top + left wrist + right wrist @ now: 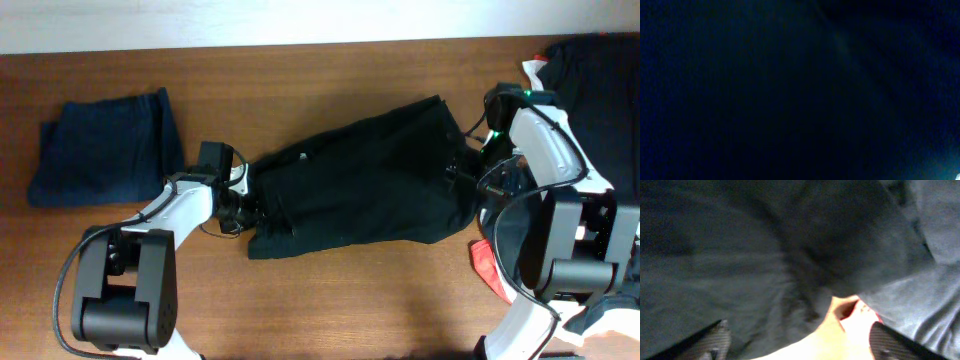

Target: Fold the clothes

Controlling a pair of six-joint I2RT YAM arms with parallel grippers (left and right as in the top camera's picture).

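Black garment (360,175); right jaws wide apart over it, left jaws' state indiscernible, view dark.

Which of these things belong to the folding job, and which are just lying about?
Job: black garment spread mid-table; folded navy garment at left; dark heap of clothes, far right.
Just there: wooden table; red scrap by the right arm's base, perhaps clothing too.
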